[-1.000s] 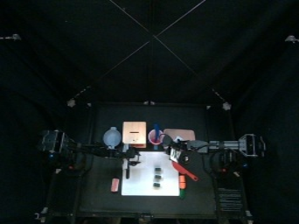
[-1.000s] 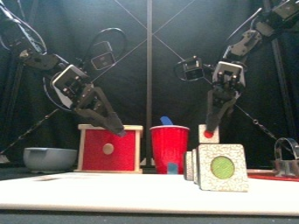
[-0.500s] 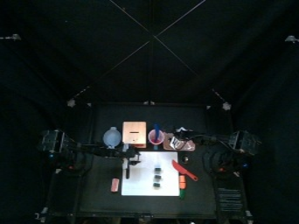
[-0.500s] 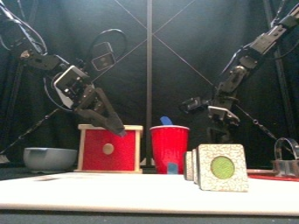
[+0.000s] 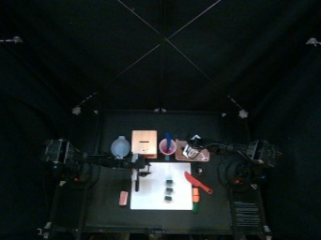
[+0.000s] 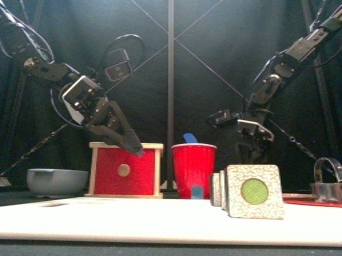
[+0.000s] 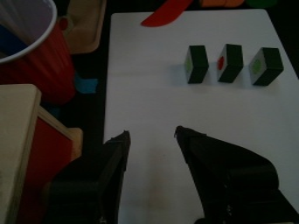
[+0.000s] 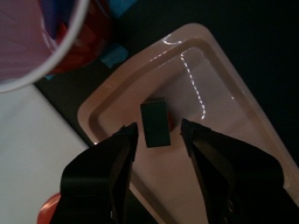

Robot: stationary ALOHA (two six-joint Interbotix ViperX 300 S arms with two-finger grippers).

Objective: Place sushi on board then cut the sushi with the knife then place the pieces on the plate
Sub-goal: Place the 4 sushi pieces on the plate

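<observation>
Black table: your left gripper hangs spread, empty, over the white board; behind it, right gripper stands spread around one sushi piece on pink tray.

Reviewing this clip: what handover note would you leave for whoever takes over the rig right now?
The left gripper hovers over the white board, jaws open and empty.
The right gripper is over the pink tray, jaws open around one sushi piece standing on it.
Three more pieces sit on the board, the red knife at its edge.
Done: cutting, one piece plated.
Left: move the other three.
</observation>
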